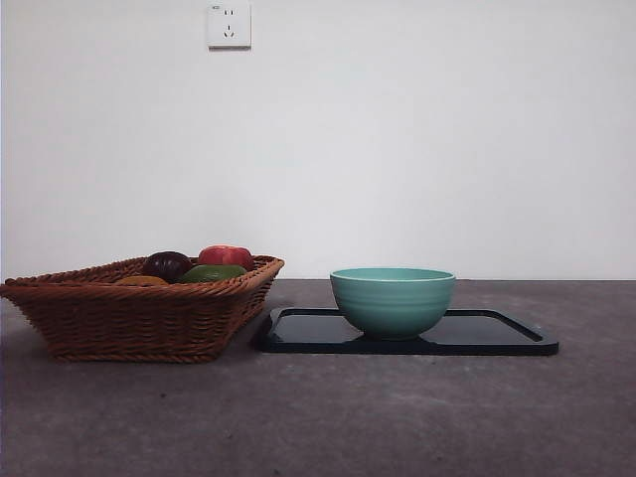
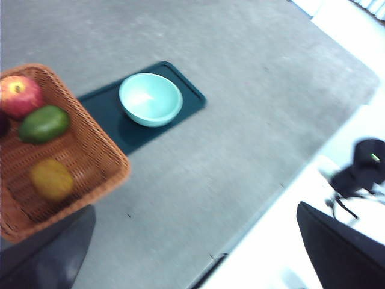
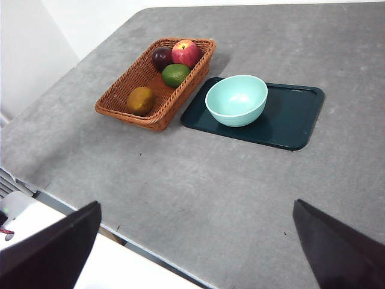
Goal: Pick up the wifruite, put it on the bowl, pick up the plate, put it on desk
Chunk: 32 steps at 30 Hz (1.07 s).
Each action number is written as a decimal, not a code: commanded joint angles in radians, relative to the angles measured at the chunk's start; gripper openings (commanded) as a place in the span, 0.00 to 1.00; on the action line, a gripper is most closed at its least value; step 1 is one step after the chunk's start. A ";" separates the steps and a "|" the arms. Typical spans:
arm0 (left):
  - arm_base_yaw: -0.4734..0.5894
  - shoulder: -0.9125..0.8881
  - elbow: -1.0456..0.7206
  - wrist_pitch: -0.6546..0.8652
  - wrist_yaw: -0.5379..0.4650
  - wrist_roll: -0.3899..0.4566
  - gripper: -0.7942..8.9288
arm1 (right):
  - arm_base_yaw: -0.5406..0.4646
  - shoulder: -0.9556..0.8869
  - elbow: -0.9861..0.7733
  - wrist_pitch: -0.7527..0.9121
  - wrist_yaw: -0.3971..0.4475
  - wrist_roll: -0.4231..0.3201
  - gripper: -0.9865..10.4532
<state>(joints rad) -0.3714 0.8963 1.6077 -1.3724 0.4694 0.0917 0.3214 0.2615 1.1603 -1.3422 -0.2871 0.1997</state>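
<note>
The wifruite (image 3: 141, 100), a dull brown-orange oval fruit, lies in the wicker basket (image 3: 123, 107) at the end farthest from the other fruit; it also shows in the left wrist view (image 2: 52, 179) and barely over the rim in the front view (image 1: 141, 281). Beside the basket the teal bowl (image 1: 393, 298) (image 2: 150, 99) (image 3: 236, 99) stands empty on the plate (image 1: 497, 333) (image 3: 289, 117), a flat black rectangular tray. Both rest on the grey desk (image 1: 397, 417). My left gripper (image 2: 195, 211) and right gripper (image 3: 197, 203) hang open, high above the desk, holding nothing.
The basket (image 1: 129, 318) also holds a red apple (image 3: 186, 52), a green fruit (image 3: 175, 74) and a dark purple fruit (image 3: 161, 58). The desk's near edge (image 3: 120, 238) runs below the right gripper. A wall socket (image 1: 229, 25) sits on the white back wall.
</note>
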 commanded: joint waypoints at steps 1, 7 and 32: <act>-0.006 -0.032 -0.008 -0.008 0.003 0.026 0.63 | 0.003 0.003 0.010 -0.073 0.000 0.011 0.53; -0.009 -0.175 -0.154 0.006 0.010 0.032 0.63 | 0.003 0.003 0.010 -0.073 0.000 0.055 0.53; -0.022 -0.372 -0.348 0.034 0.100 0.031 0.63 | 0.003 0.619 0.018 -0.073 0.011 0.089 0.53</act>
<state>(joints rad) -0.3889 0.5232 1.2488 -1.3506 0.5621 0.1143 0.3214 0.8368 1.1606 -1.3426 -0.2806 0.3031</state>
